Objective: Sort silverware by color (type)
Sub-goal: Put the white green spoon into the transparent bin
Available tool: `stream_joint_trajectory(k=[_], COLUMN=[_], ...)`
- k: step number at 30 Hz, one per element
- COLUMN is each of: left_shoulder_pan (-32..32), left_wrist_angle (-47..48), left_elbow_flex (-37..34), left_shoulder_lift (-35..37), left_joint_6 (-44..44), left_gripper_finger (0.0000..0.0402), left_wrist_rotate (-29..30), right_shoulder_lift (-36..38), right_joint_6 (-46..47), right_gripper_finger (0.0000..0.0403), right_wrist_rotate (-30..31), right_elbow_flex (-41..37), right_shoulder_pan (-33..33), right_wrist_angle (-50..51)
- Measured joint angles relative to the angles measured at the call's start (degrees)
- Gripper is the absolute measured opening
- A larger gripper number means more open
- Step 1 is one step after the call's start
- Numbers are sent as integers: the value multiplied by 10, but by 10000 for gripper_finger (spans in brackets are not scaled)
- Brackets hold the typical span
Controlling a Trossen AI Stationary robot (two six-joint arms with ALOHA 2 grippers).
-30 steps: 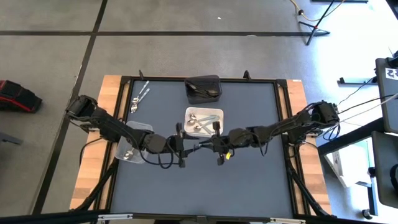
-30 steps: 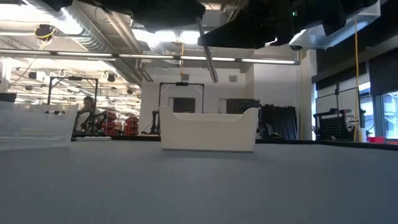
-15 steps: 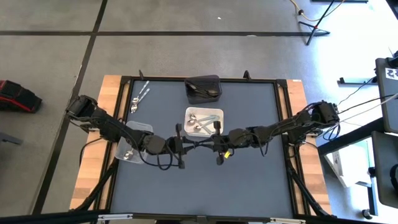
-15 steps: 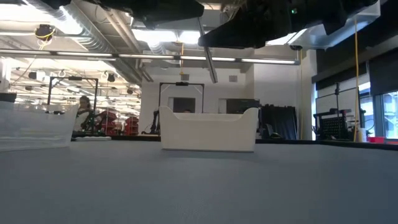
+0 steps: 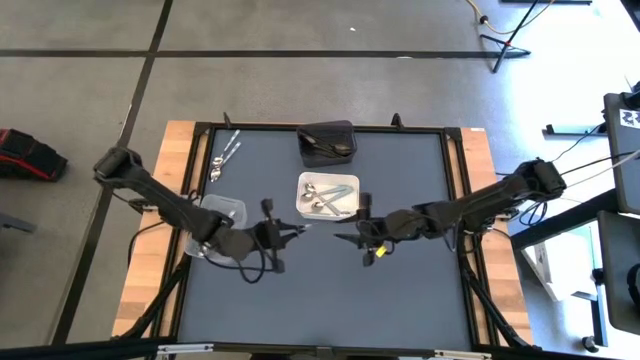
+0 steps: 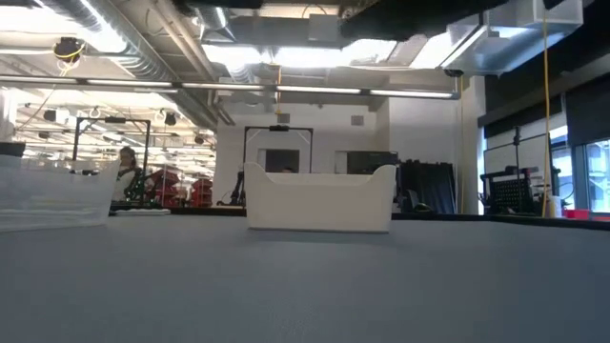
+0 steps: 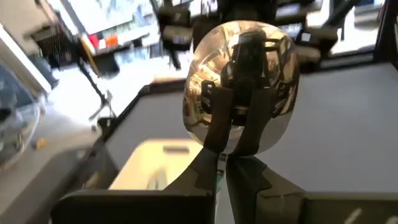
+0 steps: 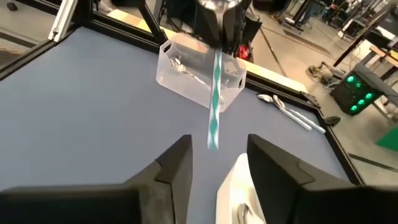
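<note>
A shiny silver spoon [image 8: 214, 93] hangs in the air over the middle of the table, my left gripper [image 5: 294, 231] shut on it. Its handle points toward my right gripper [image 5: 342, 238]. That gripper stands open a short way off, and the handle's free end [image 8: 212, 144] sits just ahead of its fingers, apart from them. More silver spoons lie in the white tray [image 5: 349, 181]. Dark ones lie in the black tray [image 5: 327, 131]. Two or three spoons [image 5: 226, 155] lie loose on the table's far left. My left gripper holds the spoon at its bowl end [image 7: 239, 56], pinched between the two fingers [image 7: 217, 118], which cross in front of the bowl. The fingers come in about level from the table's left. The spoon is lifted clear, its handle sticking out past them toward the right.
A clear container [image 5: 228, 204] with a spoon in it stands at the left, under my left arm. The white tray [image 6: 319, 198] is just beyond the grippers, toward the far edge. The near half of the grey mat [image 5: 320, 300] is bare. A person shows in the room behind.
The two grippers, which met over the table's middle, have drawn apart. My left has gone toward the left edge with the spoon, and my right has gone toward the right edge without it. The spoon's slanting handle has left the low view.
</note>
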State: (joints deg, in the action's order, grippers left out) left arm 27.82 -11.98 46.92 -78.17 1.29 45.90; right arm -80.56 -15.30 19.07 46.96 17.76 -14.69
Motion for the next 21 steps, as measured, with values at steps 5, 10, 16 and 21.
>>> stream_joint_trajectory(k=[5,10,16,21], left_shoulder_pan=[2,-8,-6,3], left_wrist_angle=[340,697,883,926], left_elbow_flex=[98,193,204,164], left_shoulder_lift=[47,53,53,52], left_joint_6=[-181,-392,-557,-633], left_gripper_finger=[15,17,18,19], left_wrist_rotate=[-5,-89,-194,-239], right_shoulder_lift=[13,13,13,13], right_joint_6=[23,30,30,30], right_gripper_finger=[146,145,145,144], right_wrist_rotate=[4,8,4,3], right_elbow_flex=[0,0,0,0], right_shoulder_pan=[-2,-2,-2,-2], right_wrist_angle=[35,52,53,54])
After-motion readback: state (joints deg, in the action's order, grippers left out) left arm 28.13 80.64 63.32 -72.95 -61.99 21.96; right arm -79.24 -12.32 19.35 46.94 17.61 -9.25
